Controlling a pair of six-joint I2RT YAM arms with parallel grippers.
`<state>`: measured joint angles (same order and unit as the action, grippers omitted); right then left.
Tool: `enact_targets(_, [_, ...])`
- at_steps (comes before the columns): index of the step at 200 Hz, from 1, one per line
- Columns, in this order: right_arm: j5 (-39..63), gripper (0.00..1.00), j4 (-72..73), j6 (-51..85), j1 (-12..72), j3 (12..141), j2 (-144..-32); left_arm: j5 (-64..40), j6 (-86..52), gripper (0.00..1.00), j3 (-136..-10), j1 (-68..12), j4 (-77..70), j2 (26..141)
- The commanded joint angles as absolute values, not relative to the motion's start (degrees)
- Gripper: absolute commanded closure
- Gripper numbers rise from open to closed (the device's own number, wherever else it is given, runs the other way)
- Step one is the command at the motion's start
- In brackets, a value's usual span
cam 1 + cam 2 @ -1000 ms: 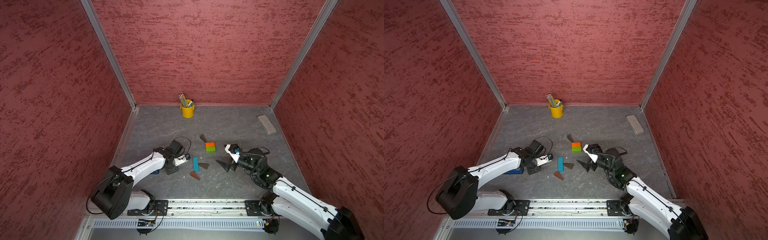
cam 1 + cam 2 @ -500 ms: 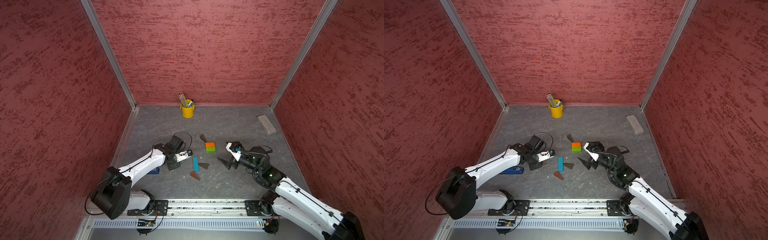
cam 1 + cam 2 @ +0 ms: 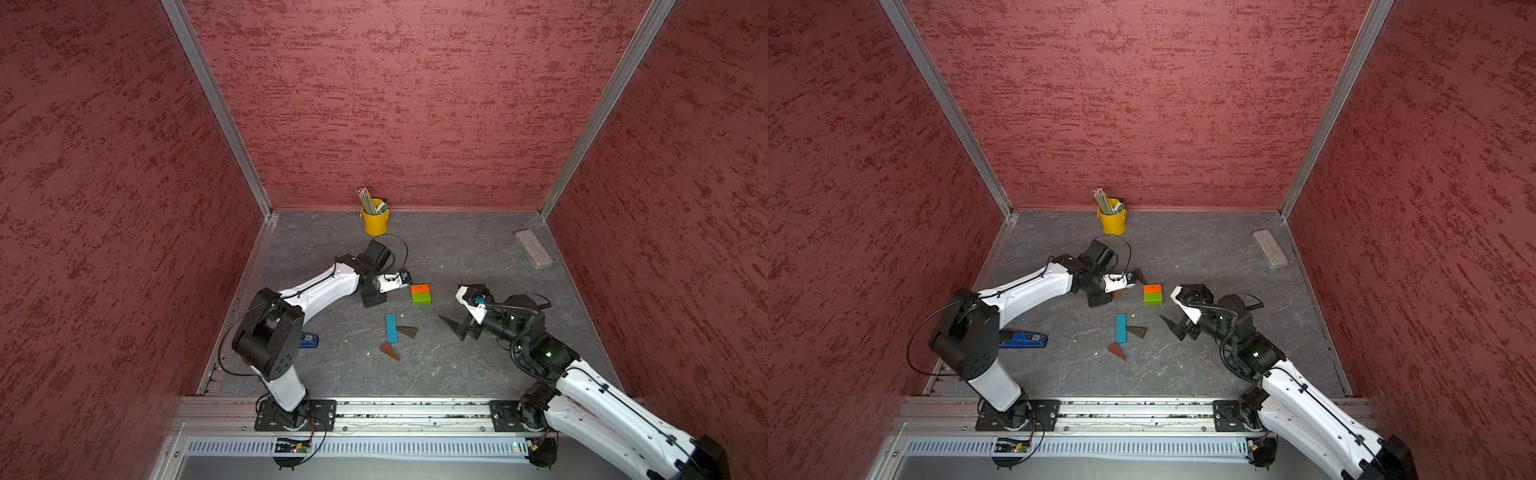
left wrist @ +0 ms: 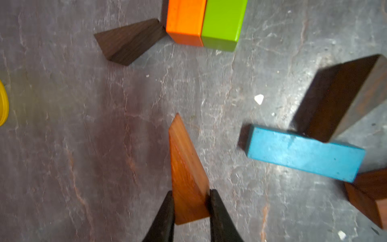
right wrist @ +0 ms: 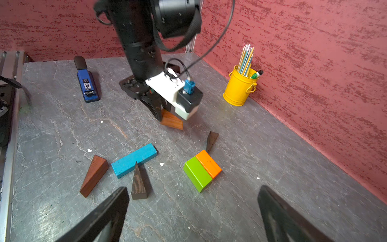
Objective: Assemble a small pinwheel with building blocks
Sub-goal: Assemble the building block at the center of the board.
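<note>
My left gripper (image 4: 190, 194) is shut on a reddish-brown wedge (image 4: 186, 167), held low over the table just left of the joined orange block (image 3: 419, 288) and green block (image 3: 421, 297). A dark wedge (image 4: 129, 42) touches the orange block's far corner. Nearer the front lies the blue bar (image 3: 391, 328), with a dark wedge (image 3: 407, 331) against its side. Another reddish wedge (image 3: 390, 351) lies at its near end. My right gripper (image 3: 459, 328) stands open and empty, raised to the right of the blocks, with its fingers (image 5: 109, 209) wide apart.
A yellow bucket of pencils (image 3: 375, 220) stands at the back wall. A grey eraser-like block (image 3: 533, 254) lies at the back right. A blue stapler (image 3: 1021, 338) lies at the front left beside my left arm. Red walls close three sides.
My left gripper has carried the reddish wedge away from the front and rightward, up beside the orange and green blocks. The right gripper has barely shifted and stays open.
</note>
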<state>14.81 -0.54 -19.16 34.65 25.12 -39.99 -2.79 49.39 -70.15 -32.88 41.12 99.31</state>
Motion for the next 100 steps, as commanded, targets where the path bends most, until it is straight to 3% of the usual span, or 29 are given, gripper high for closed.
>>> enact_targets(1, [13.95, 0.02, -3.72, -18.03, 34.3, 25.99, -37.74, -5.96, 50.89, 0.91, -73.31, -34.42, 40.92, 102.59])
enact_targets(100, [14.19, 0.01, -3.52, -18.19, 34.34, 25.86, -37.1, -5.23, 50.36, 0.91, -75.64, -37.13, 41.32, 108.41])
